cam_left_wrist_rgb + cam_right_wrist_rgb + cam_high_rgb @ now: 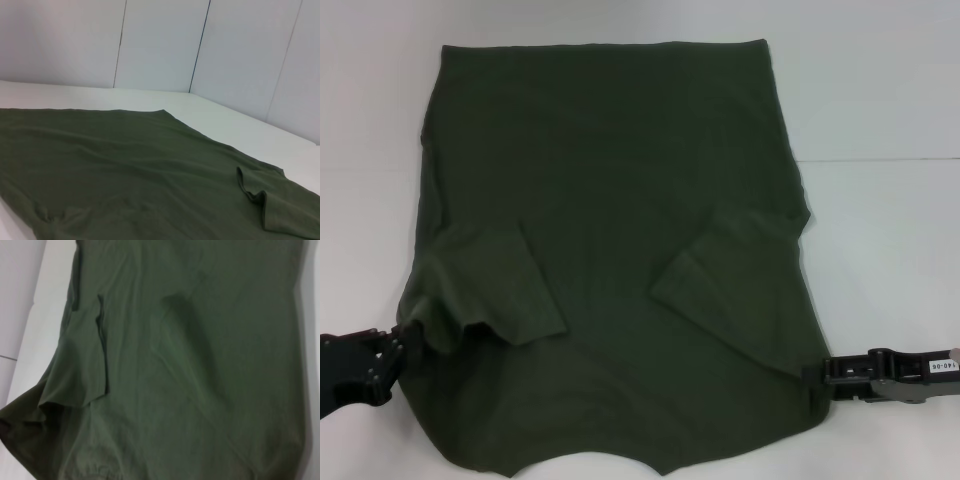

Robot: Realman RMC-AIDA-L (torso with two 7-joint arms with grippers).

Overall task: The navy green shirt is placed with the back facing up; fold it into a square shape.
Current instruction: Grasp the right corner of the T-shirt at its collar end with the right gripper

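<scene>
Navy green shirt [610, 250] — plain dark olive

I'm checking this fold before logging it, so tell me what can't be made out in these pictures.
- Left gripper: fingers blend into the cloth at the shirt's left edge; grip unclear.
- Right gripper: open at the right edge; tips hard to make out.
- Wrist views: neither shows its own fingers.
- Shirt's front: face-down, hidden.

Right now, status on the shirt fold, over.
Left gripper and right gripper at the shirt's side edges, low. Navy green shirt flat, back up, both sleeves folded in. Nothing in the way.
</scene>
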